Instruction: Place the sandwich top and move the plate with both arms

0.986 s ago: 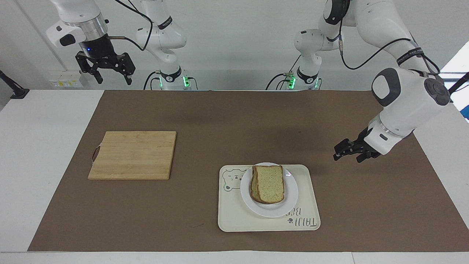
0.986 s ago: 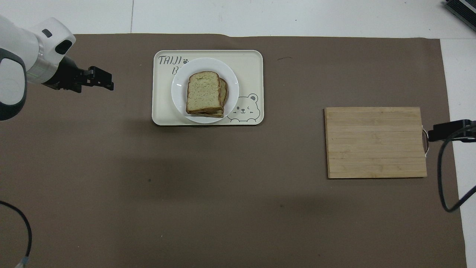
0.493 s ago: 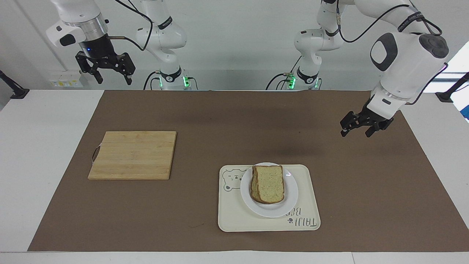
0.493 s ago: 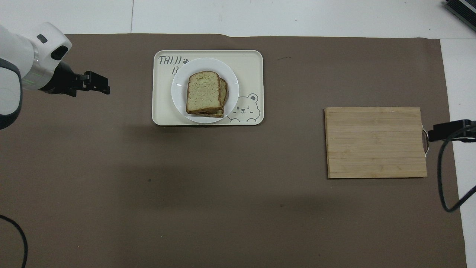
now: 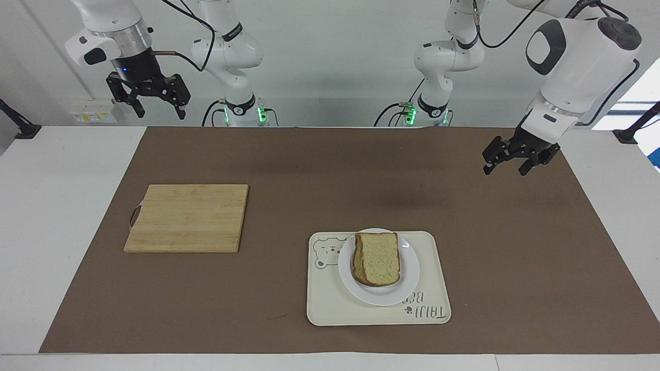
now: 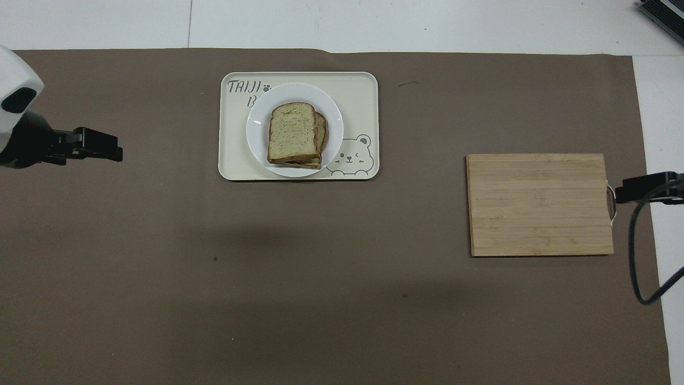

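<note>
Facing view: the sandwich top (image 5: 377,257) lies on the plate (image 5: 379,294) in the tray (image 5: 330,304). The left end effector (image 5: 504,166), fingers apart and empty, hangs over bare mat well away; the right end effector (image 5: 157,108) waits, spread, raised.

Overhead view: the plate (image 6: 259,133) lies well apart from the left end effector (image 6: 109,153).

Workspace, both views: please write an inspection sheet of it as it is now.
Surface: brown mat on the white table.
Job's things: sandwich top lies on a lower slice, on the plate; plate stands on the cream tray.
Clutter: wooden cutting board, toward the right arm's end, bare.
Grippers: left tool open, empty, raised over the mat; right tool open, empty, raised, waiting.
Cables: black cable beside the board.
Surroundings: white wall, wall outlet.
</note>
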Robot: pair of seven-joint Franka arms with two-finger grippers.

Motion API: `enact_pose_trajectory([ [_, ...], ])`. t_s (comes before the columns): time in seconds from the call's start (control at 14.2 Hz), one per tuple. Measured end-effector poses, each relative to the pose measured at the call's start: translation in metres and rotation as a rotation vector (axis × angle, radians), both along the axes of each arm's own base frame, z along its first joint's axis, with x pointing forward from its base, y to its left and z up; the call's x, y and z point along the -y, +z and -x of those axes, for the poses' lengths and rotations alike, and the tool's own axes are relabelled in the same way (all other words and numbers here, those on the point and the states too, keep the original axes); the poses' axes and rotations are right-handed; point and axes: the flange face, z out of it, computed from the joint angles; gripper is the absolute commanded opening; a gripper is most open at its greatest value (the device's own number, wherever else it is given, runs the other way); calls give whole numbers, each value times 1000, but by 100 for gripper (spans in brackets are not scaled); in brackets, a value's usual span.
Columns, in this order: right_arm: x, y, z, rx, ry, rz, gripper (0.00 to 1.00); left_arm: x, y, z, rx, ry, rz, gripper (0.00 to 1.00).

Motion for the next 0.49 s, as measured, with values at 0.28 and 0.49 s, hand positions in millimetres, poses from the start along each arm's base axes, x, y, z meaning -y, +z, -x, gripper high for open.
enact_pose_trajectory([
  [0.28,0,0,0,0,0,0,100,-7,15,8,-34,-9,-73,100],
  [0.49,0,0,0,0,0,0,100,-8,13,12,-70,-10,-80,100],
])
